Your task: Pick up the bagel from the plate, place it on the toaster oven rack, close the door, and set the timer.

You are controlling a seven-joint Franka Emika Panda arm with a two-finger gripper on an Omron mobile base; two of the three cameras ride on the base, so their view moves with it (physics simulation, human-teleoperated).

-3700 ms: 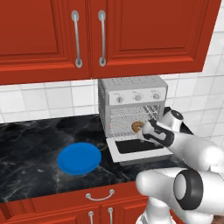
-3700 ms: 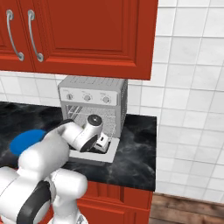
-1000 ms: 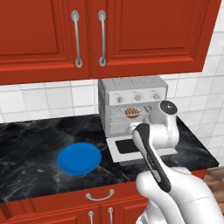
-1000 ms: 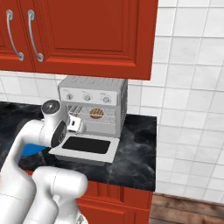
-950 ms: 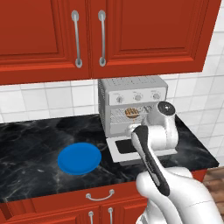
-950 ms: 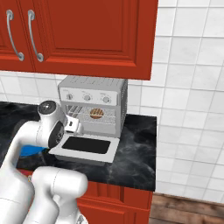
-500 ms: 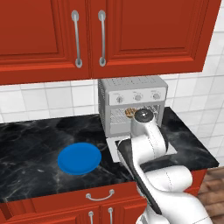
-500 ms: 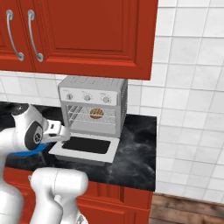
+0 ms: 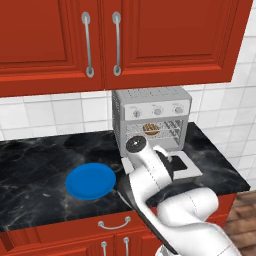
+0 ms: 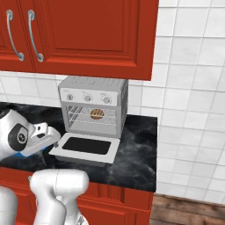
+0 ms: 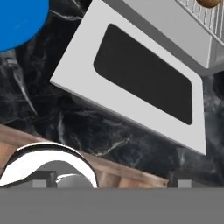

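A: Where is the bagel [image 10: 97, 114] at this moment?

B: It lies on the toaster oven rack [image 10: 93, 116], inside the open toaster oven [image 9: 151, 118], about in the middle of the wire bars. In the left base view the bagel [image 9: 150, 129] is seen as a small brown ring behind the arm.

A: And the door [image 10: 86, 147]?

B: It is folded down flat, level with the tabletop [image 10: 134, 159]. Its dark glass window faces up. In the hand view the door [image 11: 83, 83] runs across the picture at a slant, and the blue plate [image 11: 17, 19] is in the upper left corner. Nothing lies on the plate [image 9: 91, 181], which sits on the tabletop to the left of the oven.

A: How does the arm stand?

B: It rises from the lower right of the left base view and bends forward over the front edge of the tabletop, between the plate and the door. In the right base view the wrist leans toward the left corner of the door. The hand looks down at the door and the tabletop edge.

A: What about the tool [image 10: 51, 140]?

B: The tool is released, its fingers spread wide, and it grasps nothing. It is near the left front corner of the door; I cannot tell if it touches.
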